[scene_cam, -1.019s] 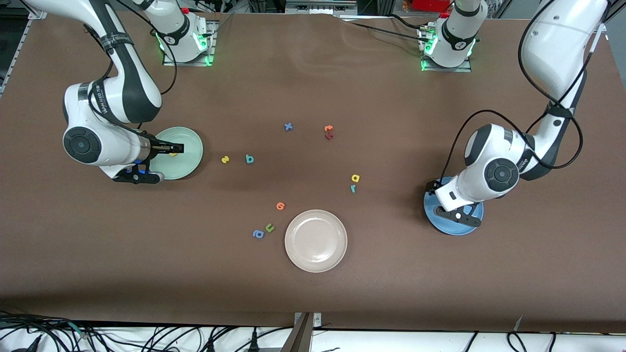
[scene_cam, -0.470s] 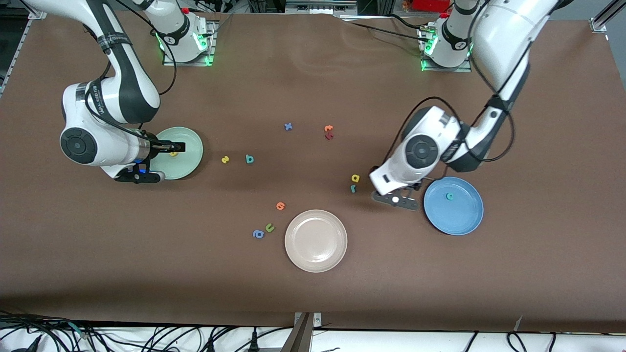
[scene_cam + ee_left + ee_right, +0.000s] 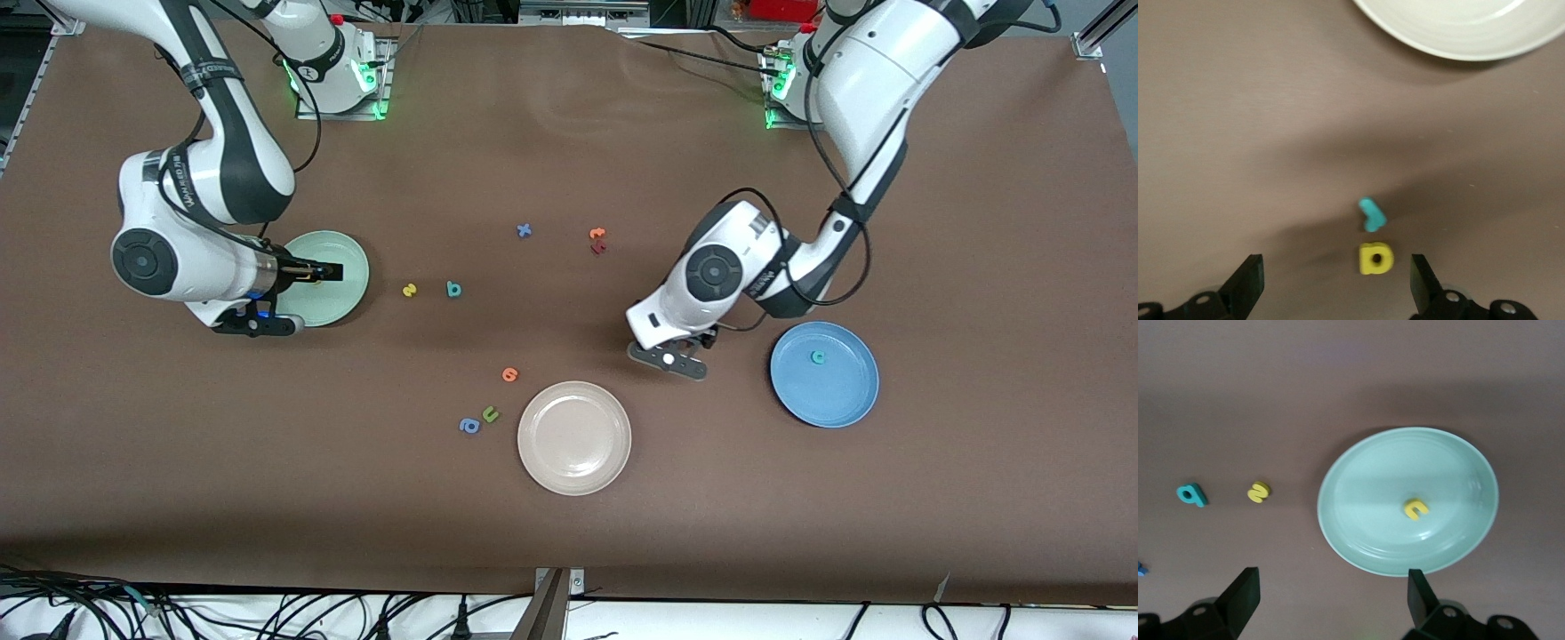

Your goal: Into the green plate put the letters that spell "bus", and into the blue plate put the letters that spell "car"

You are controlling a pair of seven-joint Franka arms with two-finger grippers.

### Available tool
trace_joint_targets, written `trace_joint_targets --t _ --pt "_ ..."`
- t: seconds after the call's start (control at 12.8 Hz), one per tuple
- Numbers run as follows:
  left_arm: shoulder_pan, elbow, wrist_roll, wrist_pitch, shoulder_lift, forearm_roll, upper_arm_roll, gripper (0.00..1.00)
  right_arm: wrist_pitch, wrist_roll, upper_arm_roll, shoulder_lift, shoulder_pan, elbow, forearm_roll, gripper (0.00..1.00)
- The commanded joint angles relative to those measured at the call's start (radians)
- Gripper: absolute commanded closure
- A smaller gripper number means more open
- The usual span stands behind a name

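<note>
Front view: the beige plate (image 3: pixel 574 437) serves as the reference landmark, lying on the brown tabletop (image 3: pixel 978 498) near the front camera.

Left tool (image 3: pixel 1335 293): it hangs over the yellow "a" (image 3: pixel 1375 258) and the teal "r" (image 3: pixel 1372 215), which lie just beside each other on the tabletop, farther from the camera than the beige plate and toward the left arm's end. Its fingers (image 3: pixel 1245 287) stand spread, one on each side of the two letters, and hold nothing. In the front view the left arm's wrist covers both letters.

Blue plate (image 3: pixel 824 374): it lies toward the left arm's end from the beige plate and carries the teal "c" (image 3: pixel 817 357).

Right tool (image 3: pixel 1331 603): it hangs over the green plate (image 3: pixel 342 293), its fingers (image 3: pixel 1241 593) spread and empty. The green plate lies farther from the camera than the beige plate, toward the right arm's end, and carries the yellow "u" (image 3: pixel 1416 509).

Yellow "s" (image 3: pixel 410 290) and teal "b" (image 3: pixel 454 289): both lie on the tabletop between the green plate and the centre, farther from the camera than the beige plate.

Other letters: a green "u" (image 3: pixel 490 413) and a blue "a" (image 3: pixel 469 426) lie just beside the beige plate toward the right arm's end, with an orange letter (image 3: pixel 509 374) near them.
</note>
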Motion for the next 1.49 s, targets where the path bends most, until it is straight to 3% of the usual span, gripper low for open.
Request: trace_joint_targets --t 0.0,0.47,0.78,0.86,1.18,1.41 --pt "-0.038 0.018 -0.005 0.011 0.038 0.025 0.010 0.25 0.068 0.068 0.000 0.041 0.067 0.004 0.003 0.02" --pt "-0.038 -0.013 -0.005 0.043 0.067 0.060 0.012 0.31 0.269 0.093 0.000 0.167 0.211 -0.008 -0.009 0.02" --pt "-0.035 -0.013 -0.006 0.038 0.063 0.060 0.012 0.81 0.369 0.044 0.000 0.187 0.225 -0.063 -0.081 0.02" --pt "-0.032 -0.013 -0.006 0.034 0.060 0.060 0.010 0.88 0.371 0.044 0.000 0.199 0.225 -0.063 -0.081 0.02" --pt "-0.018 0.000 0.000 -0.038 0.005 0.060 0.009 0.88 0.374 0.044 -0.003 0.227 0.223 -0.055 -0.087 0.02" --pt "0.057 0.007 0.069 -0.121 -0.046 0.055 0.007 0.85 0.374 0.046 -0.003 0.233 0.223 -0.055 -0.089 0.02"
